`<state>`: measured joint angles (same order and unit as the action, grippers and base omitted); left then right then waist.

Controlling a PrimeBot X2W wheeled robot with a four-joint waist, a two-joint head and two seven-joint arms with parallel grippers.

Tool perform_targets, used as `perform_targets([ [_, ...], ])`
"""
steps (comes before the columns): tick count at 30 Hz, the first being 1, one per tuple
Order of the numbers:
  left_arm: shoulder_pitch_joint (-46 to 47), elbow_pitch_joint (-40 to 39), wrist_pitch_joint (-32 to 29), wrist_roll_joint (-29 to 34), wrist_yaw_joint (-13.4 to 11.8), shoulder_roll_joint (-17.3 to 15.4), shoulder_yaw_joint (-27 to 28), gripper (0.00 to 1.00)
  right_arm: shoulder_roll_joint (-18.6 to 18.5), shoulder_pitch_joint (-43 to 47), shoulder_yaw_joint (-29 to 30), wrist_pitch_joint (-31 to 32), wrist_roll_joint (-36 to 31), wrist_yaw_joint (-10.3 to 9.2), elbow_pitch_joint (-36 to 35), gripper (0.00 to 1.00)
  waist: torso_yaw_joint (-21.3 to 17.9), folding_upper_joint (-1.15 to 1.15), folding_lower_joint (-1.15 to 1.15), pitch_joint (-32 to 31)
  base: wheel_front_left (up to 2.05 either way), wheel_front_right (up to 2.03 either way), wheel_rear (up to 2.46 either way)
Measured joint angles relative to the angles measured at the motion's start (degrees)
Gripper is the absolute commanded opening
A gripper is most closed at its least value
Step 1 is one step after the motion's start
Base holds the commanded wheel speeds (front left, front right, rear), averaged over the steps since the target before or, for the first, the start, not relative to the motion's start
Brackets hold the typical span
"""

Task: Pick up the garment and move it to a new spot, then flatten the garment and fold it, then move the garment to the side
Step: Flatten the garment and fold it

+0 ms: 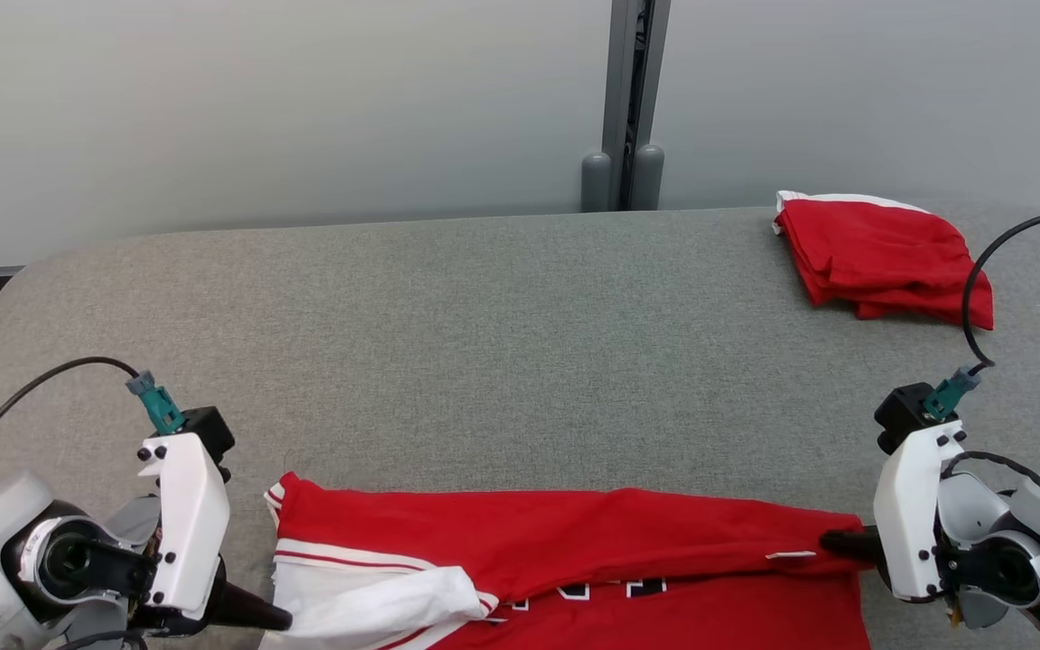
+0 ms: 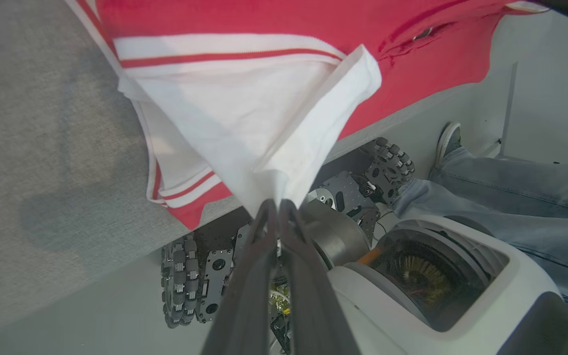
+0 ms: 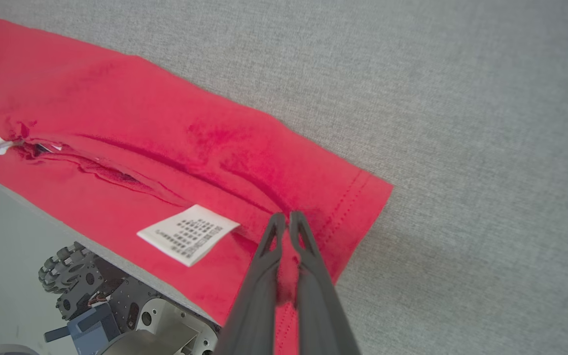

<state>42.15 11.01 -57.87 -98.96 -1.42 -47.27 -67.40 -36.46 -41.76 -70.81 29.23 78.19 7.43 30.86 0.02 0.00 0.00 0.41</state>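
Nearest the robot, the left gripper [image 2: 278,202] is clenched on the tip of the white cotton sleeve [image 2: 244,123], which is drawn into a taut cone. The right gripper [image 3: 286,217] is pinched tight on the stitched red hem corner, just beside a white printed care label [image 3: 188,234]. Between them the red knit jersey with white striped trim [image 1: 574,533] is stretched along the near edge of the grey felt-covered table [image 1: 484,343], its lower part lying just short of the edge.

The cloth looks light, soft and limp. It will likely sag and crease wherever it is unsupported, and the thin sleeve may slip from a narrow pinch. Seamed edges, the hem corners and the shoulders, seem the surest holds.

Far across the table at the right lies a second folded red cloth with a white border [image 1: 881,257], well apart from the jersey.
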Motion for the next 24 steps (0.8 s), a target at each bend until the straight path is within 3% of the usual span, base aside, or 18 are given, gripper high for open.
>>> perform_targets([
  [9,-0.92,-0.65,-0.44,-0.21,-0.67,0.01,-0.48,0.00,0.36,-0.35,-0.77,-1.04,0.01,0.00,1.54,0.00,-0.25,0.00,0.00,0.28,0.00,0.00,0.00],
  [10,-1.01,-0.64,-0.43,-0.12,-0.68,0.01,-0.56,0.01,0.49,-0.40,-0.86,-1.12,0.09,0.00,1.68,0.07,-0.27,0.00,0.00,0.29,0.00,0.00,0.00],
  [12,-1.23,-0.47,-0.08,0.09,-0.73,0.14,-0.60,0.80,0.78,-0.42,-0.99,-1.44,0.46,0.00,1.96,0.45,-0.32,0.00,0.00,0.23,0.00,0.00,0.00],
  [13,-1.77,-0.16,0.29,0.18,-0.71,0.47,-0.65,1.00,1.11,-0.42,-1.16,-1.52,0.82,0.00,2.29,1.00,-0.36,0.00,0.00,0.12,0.00,0.00,0.00],
  [24,-1.99,1.62,2.71,2.61,0.38,0.75,-0.70,1.00,-0.24,0.20,-1.70,-2.18,1.67,-0.01,0.87,1.00,-0.66,0.00,0.00,-1.09,0.00,0.00,0.00],
])
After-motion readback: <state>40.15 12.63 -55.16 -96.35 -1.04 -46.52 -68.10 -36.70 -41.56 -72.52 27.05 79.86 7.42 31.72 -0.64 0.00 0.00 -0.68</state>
